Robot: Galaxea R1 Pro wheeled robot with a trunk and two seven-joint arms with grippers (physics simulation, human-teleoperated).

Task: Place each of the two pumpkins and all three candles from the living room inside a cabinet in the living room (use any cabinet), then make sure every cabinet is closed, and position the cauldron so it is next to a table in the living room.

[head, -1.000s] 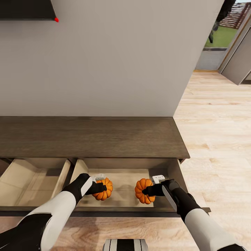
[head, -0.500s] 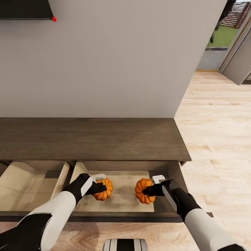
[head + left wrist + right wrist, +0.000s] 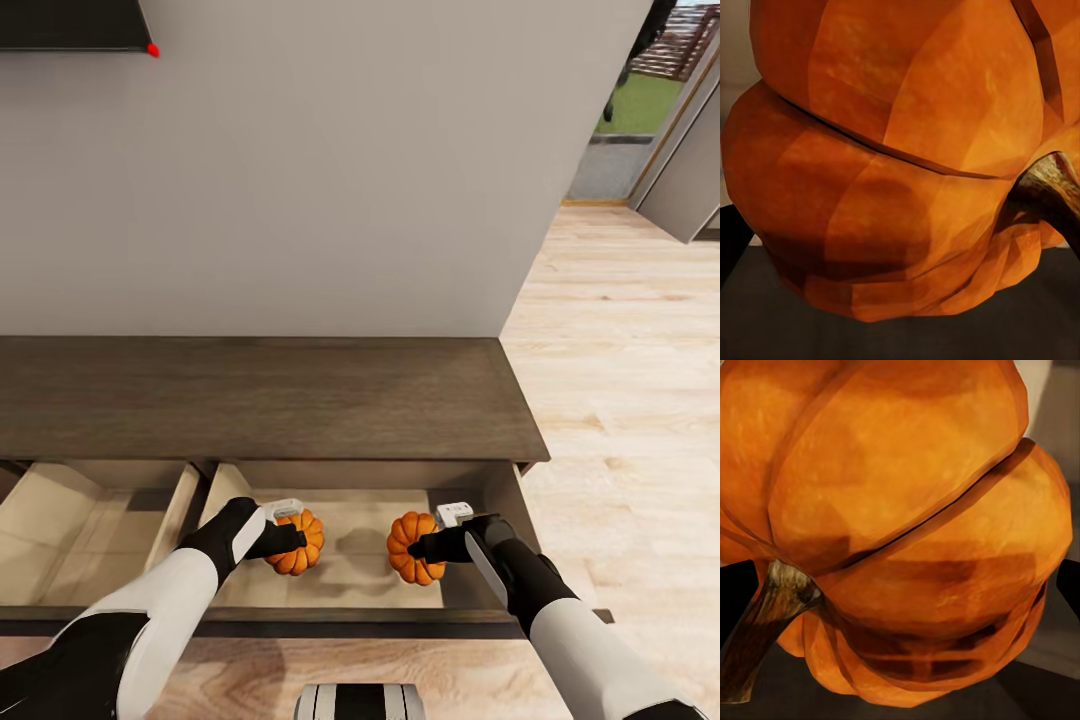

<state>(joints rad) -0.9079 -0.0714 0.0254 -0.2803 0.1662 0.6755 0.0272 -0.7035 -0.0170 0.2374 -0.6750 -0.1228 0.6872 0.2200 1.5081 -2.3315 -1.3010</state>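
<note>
Two orange ribbed pumpkins hang over the open right drawer of the long dark-brown cabinet (image 3: 300, 400). My left gripper (image 3: 283, 541) is shut on the left pumpkin (image 3: 300, 545), and that pumpkin (image 3: 900, 157) sits very close to the left wrist camera with its stem at the edge. On the other side, the right gripper (image 3: 425, 547) is shut on the right pumpkin (image 3: 408, 550); this pumpkin (image 3: 900, 525) shows close up with a brown stem. Both cast shadows on the pale drawer floor (image 3: 350, 555). Candles, cauldron and table are out of view.
A second drawer (image 3: 80, 530) stands open to the left, with a pale interior. A grey wall (image 3: 300, 170) rises right behind the cabinet. Light wood floor (image 3: 620, 400) stretches away on the right toward an open doorway (image 3: 640, 110).
The view has tilted slightly, so the cabinet sits a little lower in the picture. Both grippers still hold their pumpkins in about the same spots over the drawer.
</note>
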